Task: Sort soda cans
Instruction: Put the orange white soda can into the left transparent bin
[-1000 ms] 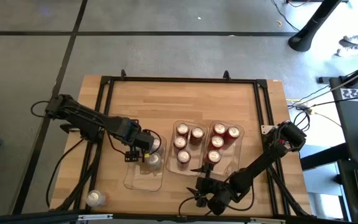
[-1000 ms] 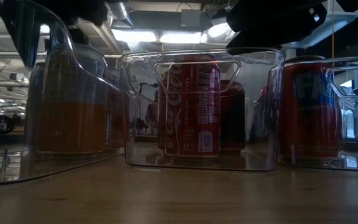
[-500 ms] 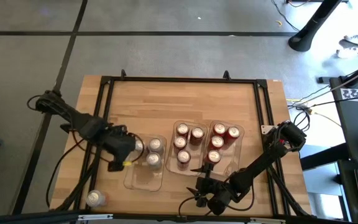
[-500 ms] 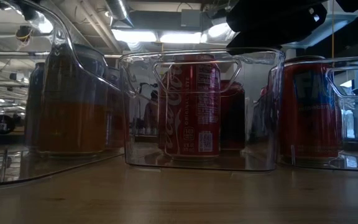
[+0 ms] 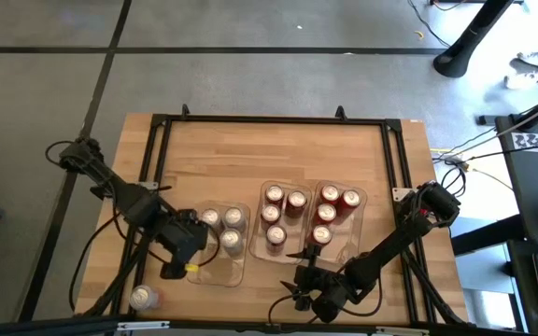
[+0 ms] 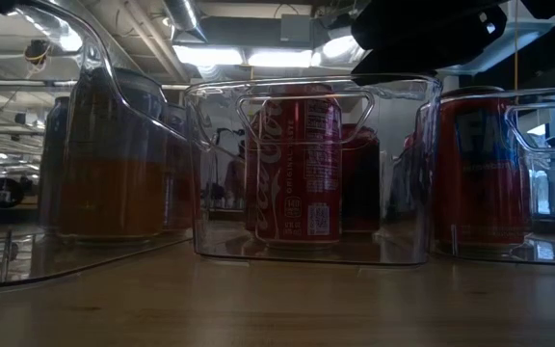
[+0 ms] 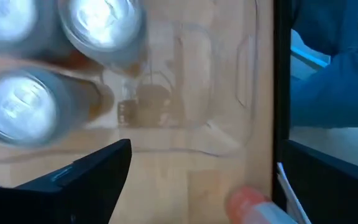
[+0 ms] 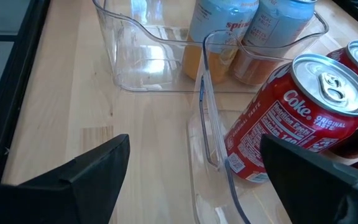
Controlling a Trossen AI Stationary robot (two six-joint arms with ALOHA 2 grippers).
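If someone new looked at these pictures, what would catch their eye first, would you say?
Probably the three clear trays side by side near the table's front, filled with soda cans: red ones in the middle and right trays, three silver-topped ones in the left. Next, a lone can at the front left corner, with the left gripper beside the left tray.

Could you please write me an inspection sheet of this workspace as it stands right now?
Surface: wooden table, black frame along its edges.
Job's things: three cans in left tray; four in middle tray; four in right tray; one loose can at the near left corner.
Clutter: nothing seen.
Grippers: left claw beside left tray, holding nothing seen; right claw open, near the middle tray's front.
Cables: bundle off the right edge.
Surroundings: grey floor; a person's blue sleeve in the left wrist view.
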